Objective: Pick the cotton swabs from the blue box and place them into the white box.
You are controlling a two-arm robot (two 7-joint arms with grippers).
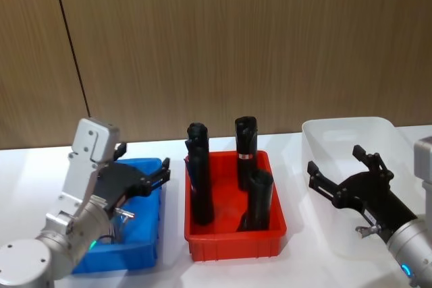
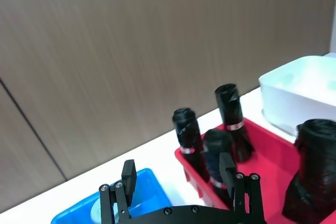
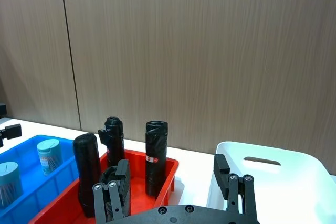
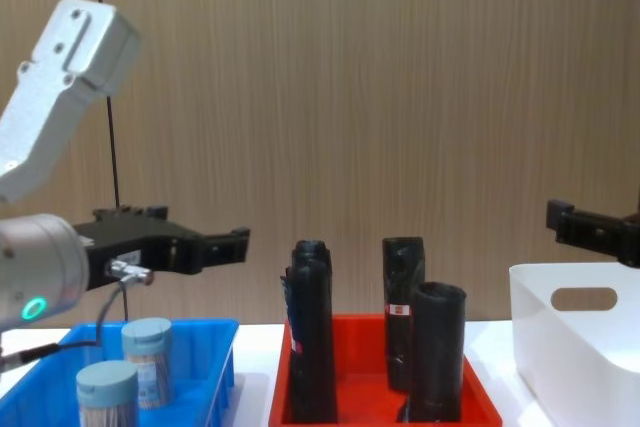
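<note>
Your cotton swabs (image 4: 148, 359) are two lidded jars standing upright in the blue box (image 4: 218, 372), one nearer the robot than the other and just beside it. The right wrist view shows the same pair (image 3: 50, 155), apart from each other, with tan sticks visible through the clear walls. The blue box (image 1: 145, 234) sits on the left part of the counter (image 1: 27, 183), close to the wall side.

Your left tool (image 1: 162, 172) hovers over the blue box's right rim near its far corner, above the jars and touching neither. Its fingers (image 2: 128, 174) are spread wide with nothing between them.

Just to the right of the blue box, mid-counter, a red bin (image 1: 233, 242) holds four black cylinders (image 1: 246, 141); some lean a little.

The white box (image 1: 347, 131) stands toward the counter's right edge, with its oval handle cut-out facing the robot in the chest view (image 4: 583, 299). Your right tool (image 1: 335, 160) hangs over the white box's left side, above the rim. Its fingers (image 3: 220, 167) are also spread apart and carry nothing.
</note>
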